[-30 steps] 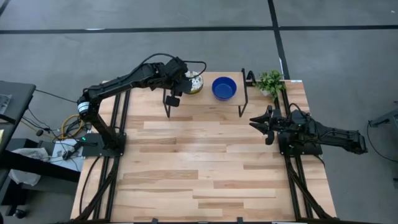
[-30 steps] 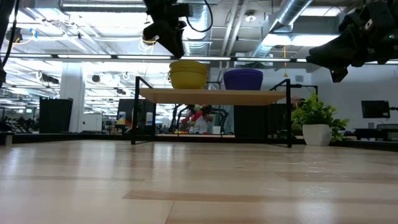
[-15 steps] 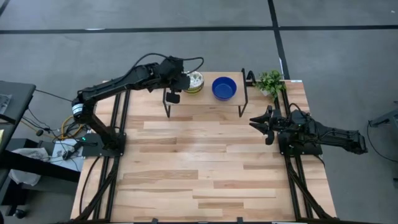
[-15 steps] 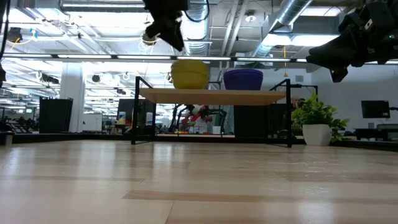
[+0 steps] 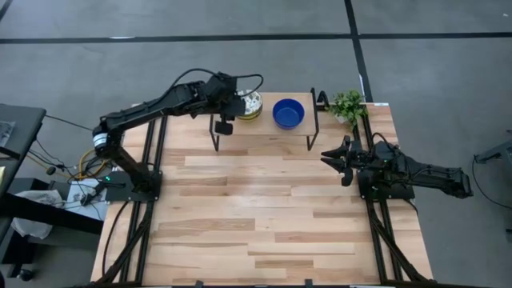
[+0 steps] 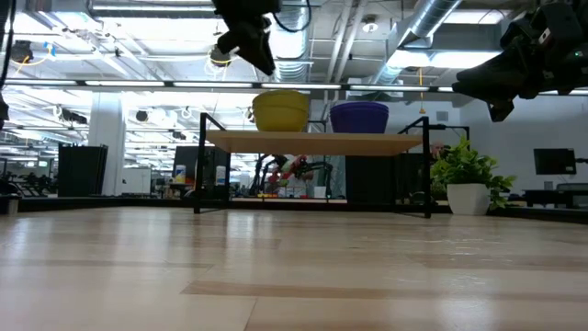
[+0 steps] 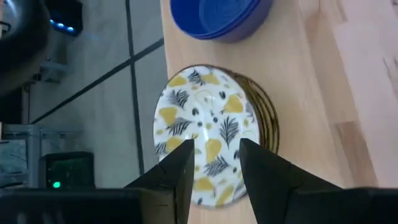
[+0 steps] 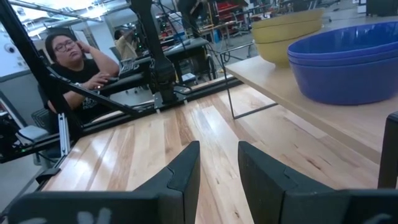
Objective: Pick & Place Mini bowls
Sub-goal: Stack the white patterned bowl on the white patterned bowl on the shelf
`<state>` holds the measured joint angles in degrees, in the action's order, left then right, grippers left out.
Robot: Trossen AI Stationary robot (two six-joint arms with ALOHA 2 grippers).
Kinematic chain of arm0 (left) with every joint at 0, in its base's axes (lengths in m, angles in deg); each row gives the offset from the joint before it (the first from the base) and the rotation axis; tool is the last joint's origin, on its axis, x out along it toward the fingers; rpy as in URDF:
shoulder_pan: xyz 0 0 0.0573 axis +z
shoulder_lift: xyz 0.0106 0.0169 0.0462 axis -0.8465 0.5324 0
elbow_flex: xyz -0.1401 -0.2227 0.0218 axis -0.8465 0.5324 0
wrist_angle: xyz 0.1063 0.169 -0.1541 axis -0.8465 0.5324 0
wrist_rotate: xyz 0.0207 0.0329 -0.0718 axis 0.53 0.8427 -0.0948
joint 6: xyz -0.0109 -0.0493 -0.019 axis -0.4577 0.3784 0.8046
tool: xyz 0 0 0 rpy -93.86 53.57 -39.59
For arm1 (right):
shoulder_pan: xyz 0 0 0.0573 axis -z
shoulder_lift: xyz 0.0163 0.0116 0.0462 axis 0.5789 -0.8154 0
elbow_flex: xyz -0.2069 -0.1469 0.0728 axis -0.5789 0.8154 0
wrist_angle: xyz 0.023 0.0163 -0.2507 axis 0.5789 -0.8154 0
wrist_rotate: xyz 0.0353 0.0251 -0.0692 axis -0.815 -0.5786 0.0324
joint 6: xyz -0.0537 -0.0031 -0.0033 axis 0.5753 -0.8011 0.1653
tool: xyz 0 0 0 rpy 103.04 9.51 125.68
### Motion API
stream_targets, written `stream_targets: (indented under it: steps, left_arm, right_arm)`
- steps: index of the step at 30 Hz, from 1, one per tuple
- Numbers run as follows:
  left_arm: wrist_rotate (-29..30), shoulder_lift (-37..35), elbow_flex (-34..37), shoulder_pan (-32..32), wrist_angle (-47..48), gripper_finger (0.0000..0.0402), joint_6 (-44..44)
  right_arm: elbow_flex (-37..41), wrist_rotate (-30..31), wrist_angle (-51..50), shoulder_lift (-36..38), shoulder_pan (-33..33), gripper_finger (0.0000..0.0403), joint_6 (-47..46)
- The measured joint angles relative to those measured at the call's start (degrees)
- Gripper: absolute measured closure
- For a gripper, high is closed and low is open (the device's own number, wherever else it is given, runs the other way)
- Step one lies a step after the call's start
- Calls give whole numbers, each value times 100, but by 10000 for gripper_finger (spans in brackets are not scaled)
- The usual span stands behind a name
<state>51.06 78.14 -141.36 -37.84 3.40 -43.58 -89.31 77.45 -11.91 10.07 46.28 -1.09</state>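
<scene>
Two stacks of mini bowls stand on a raised wooden shelf (image 5: 264,130) at the table's far side. One is the patterned white stack (image 5: 251,104) (image 7: 208,140), yellow on the outside (image 6: 280,109); the other is the blue stack (image 5: 288,113) (image 6: 358,117) to its right. My left gripper (image 5: 226,114) (image 7: 214,158) hovers open just left of and above the patterned stack, fingers slanting down toward it, with nothing between them. At the table's right edge my right gripper (image 5: 330,157) (image 8: 217,171) waits open and level, pointing across the table.
A small potted plant (image 5: 347,104) (image 6: 469,179) stands at the far right corner beside the shelf. The shelf's black legs (image 6: 198,175) lift it off the table. Bare wood spreads toward the near edge (image 5: 256,232). A person (image 8: 74,62) sits beyond the table's left side.
My left gripper has risen a little and turned slightly. More of the top bowl shows now. The bowls have stayed in place.
</scene>
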Motion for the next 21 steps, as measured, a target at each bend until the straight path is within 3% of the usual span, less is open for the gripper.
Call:
stream_targets:
  steps: [9, 21]
  left_arm:
    - [-4, 511, 0, -2, -246, 275, 29]
    - [-174, 539, 0, -16, -290, 275, 323]
  right_arm:
    - [0, -6, 0, -1, 1, 305, -39]
    - [0, -3, -2, 2, 1, 305, 72]
